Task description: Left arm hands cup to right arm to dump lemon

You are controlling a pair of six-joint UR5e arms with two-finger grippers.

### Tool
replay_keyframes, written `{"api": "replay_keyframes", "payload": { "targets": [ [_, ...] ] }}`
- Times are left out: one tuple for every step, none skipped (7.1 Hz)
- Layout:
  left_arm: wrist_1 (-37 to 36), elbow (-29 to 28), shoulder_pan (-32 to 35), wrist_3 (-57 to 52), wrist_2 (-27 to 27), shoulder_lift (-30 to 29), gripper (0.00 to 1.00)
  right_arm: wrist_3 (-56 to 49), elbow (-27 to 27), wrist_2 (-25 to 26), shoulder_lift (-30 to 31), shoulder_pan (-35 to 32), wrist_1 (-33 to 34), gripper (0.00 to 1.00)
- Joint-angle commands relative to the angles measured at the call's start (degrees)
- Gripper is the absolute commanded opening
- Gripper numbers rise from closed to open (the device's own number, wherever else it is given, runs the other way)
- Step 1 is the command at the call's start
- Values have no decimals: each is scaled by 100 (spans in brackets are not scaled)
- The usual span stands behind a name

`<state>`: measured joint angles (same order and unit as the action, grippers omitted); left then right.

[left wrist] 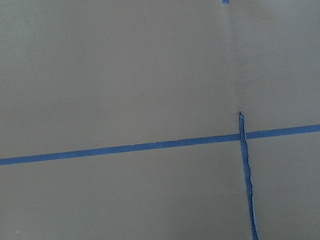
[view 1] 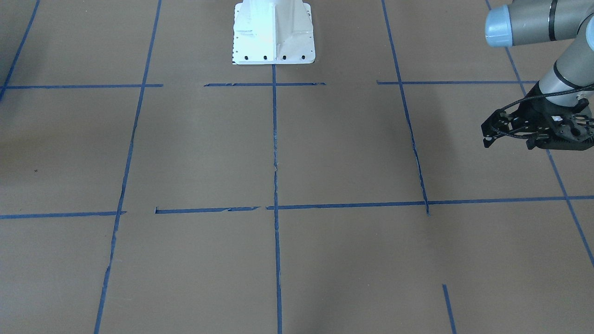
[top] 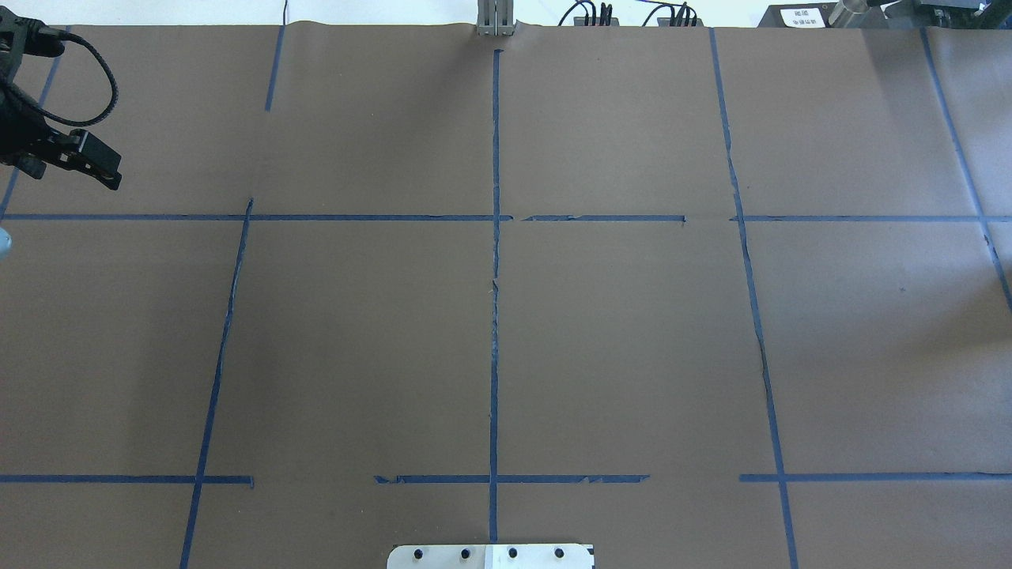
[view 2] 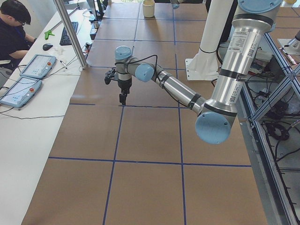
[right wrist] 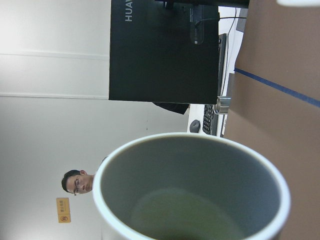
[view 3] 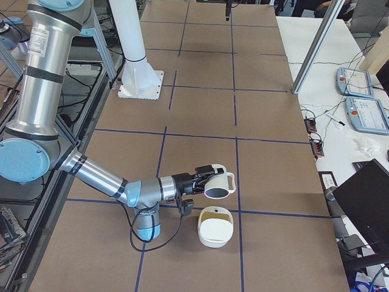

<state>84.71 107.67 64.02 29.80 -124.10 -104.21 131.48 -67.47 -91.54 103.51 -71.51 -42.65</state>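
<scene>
In the exterior right view my right gripper (view 3: 205, 176) holds the white cup (view 3: 220, 184) around its body, off the table and tipped on its side. The right wrist view looks straight into the cup (right wrist: 192, 165). A pale yellow-green patch deep in its grey inside may be the lemon (right wrist: 182, 217), but its outline is unclear. My left gripper (view 2: 123, 98) hangs empty over the table's far left part, pointing down. It also shows in the front view (view 1: 533, 139) and the overhead view (top: 83, 154). Its jaws stand wide open.
A white square container (view 3: 214, 227) with a cream inside stands on the table just below the tipped cup. Blue tape lines (top: 496, 316) divide the brown table. The robot's white base (view 1: 274, 32) is at the table's edge. Operators, tablets and monitors are beside the table.
</scene>
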Motion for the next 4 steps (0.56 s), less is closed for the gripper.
{"api": "replay_keyframes", "payload": {
  "targets": [
    [-7,0,-12,0,-9,-3,100,796,23,222,-103,-74,-85,10],
    [-7,0,-12,0,-9,-3,100,1052,32,302,-138,-74,-86,10],
    [-7,0,-12,0,-9,-12,100,1516,23,381,-138,-109,-86,10],
    [-7,9,-12,0,-9,-12,100,2321,49,608,-147,-109,-338,10]
  ]
}}
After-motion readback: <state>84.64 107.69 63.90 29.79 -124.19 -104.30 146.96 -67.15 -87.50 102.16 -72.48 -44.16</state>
